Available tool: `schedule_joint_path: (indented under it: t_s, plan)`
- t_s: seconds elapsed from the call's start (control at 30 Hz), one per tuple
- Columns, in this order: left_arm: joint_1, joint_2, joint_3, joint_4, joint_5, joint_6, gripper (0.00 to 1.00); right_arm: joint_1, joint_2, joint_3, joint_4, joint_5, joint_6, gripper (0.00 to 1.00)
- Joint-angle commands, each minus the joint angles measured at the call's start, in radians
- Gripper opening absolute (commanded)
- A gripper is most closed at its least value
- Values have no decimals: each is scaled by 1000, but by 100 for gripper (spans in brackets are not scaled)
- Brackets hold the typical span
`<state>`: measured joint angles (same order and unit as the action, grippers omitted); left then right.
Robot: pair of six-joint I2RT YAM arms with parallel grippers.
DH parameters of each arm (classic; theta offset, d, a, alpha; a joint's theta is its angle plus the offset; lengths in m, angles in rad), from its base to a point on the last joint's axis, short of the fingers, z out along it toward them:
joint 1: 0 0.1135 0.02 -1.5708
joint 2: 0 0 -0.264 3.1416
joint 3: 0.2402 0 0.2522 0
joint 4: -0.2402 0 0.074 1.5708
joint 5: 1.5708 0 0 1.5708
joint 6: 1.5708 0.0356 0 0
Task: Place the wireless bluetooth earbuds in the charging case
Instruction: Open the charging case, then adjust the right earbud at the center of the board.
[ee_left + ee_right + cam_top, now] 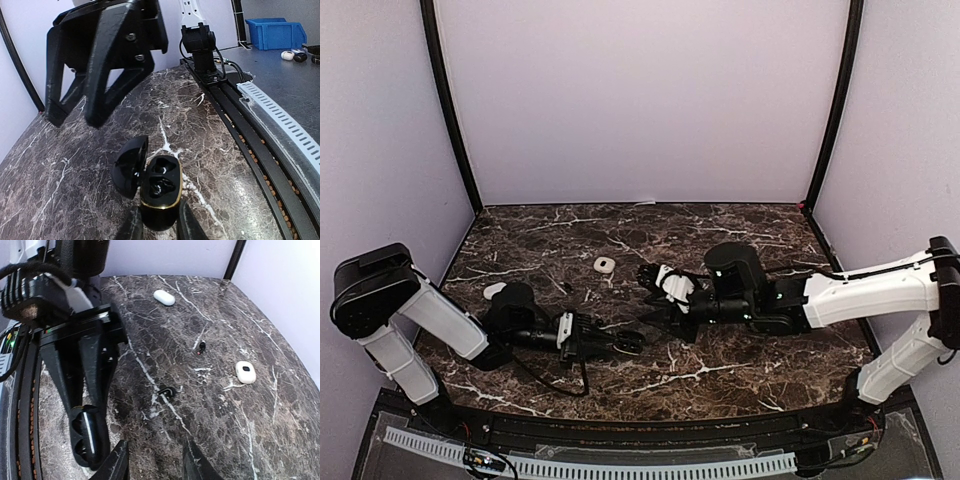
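My left gripper (159,224) is shut on the base of a black charging case (160,192) with a gold rim. Its lid stands open and both wells look empty. The case also shows in the top view (628,343), held by the left gripper (618,343). My right gripper (155,462) is open and empty, well above the marble and higher than the case, and shows in the top view (655,300). Two tiny black earbuds (167,390) (201,346) lie on the table ahead of it. No white stemmed earbuds show.
Two white oval pieces lie on the marble table (720,370), one mid-table (605,264) (245,372), one far left (495,290) (164,297). A slotted white cable strip (280,120) runs along the near edge. A blue bin (275,32) sits off the table.
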<state>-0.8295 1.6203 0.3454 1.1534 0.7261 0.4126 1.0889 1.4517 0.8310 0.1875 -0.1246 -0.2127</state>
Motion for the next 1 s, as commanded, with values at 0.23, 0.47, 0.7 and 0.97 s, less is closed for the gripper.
schedule_joint_path:
  t_s: [0.23, 0.47, 0.7, 0.97]
  plan:
    - [8, -13, 2, 34, 14, -73, 13, -40, -86, -72, 94, 19, 65, 37]
    - [109, -20, -58, 243, 22, -260, 12, -58, -119, -115, 118, 10, 102, 40]
    - [201, -149, -137, 266, -99, -317, 12, -57, -35, -73, 55, -100, 100, 48]
    - [231, -297, -189, 141, -416, -298, 12, -15, 229, 113, -22, -26, 104, 47]
